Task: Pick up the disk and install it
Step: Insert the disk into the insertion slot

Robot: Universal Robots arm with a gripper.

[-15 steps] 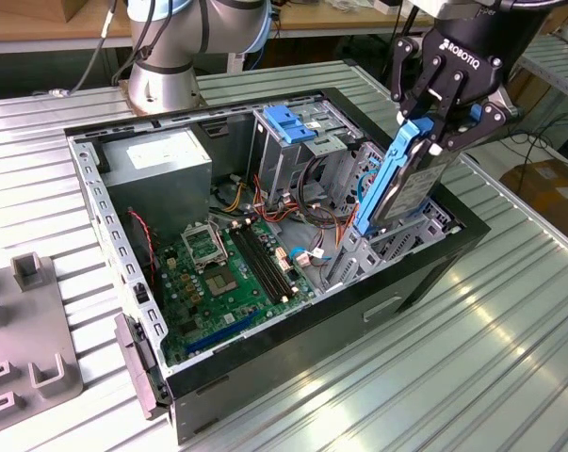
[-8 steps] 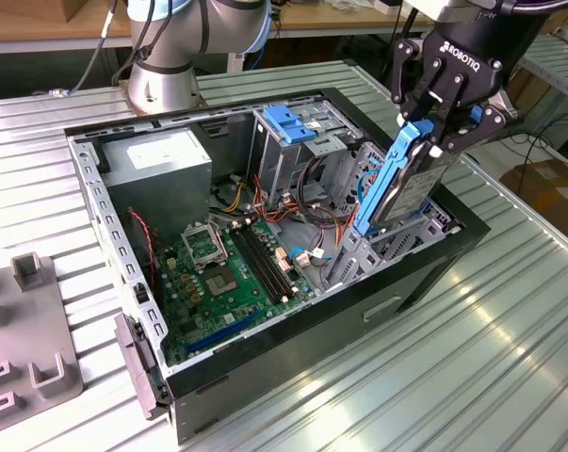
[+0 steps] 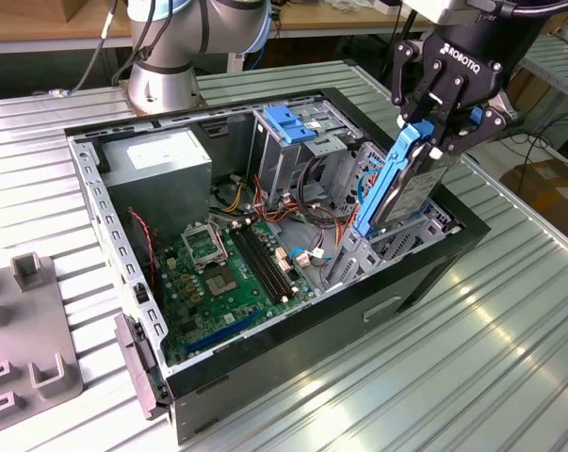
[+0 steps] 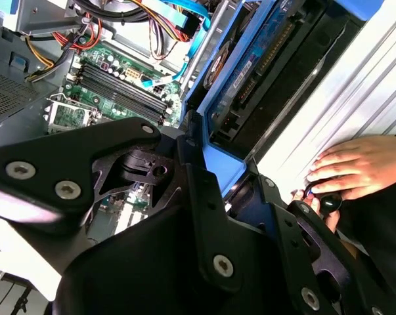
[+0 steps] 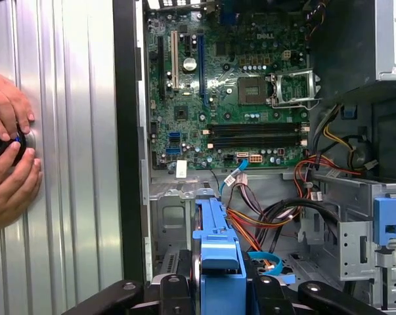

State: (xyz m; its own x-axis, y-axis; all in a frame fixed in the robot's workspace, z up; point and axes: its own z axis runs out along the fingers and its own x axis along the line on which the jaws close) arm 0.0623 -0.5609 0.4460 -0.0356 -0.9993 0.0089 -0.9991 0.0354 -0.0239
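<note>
The disk (image 3: 397, 184), a grey metal drive framed by blue plastic rails, stands steeply tilted with its lower end down in the bay at the corner of the open computer case (image 3: 434, 268) on the exterior view's right. My gripper (image 3: 432, 132) is shut on the disk's upper end, one black finger on each side. In the first wrist view the blue rail of the disk (image 5: 220, 262) runs up between my gripper (image 5: 220, 292) fingers. The second wrist view looks along the disk (image 4: 263, 59) past the gripper's black linkage.
Inside the case lie a green motherboard (image 3: 227, 273), a grey power supply box (image 3: 156, 165), a blue-topped drive cage (image 3: 288, 122) and bundles of coloured cables (image 5: 276, 216). A person's hands (image 5: 7, 151) hold a small black object on the ribbed metal table beside the case. A grey fixture (image 3: 29, 330) stands at the exterior view's left.
</note>
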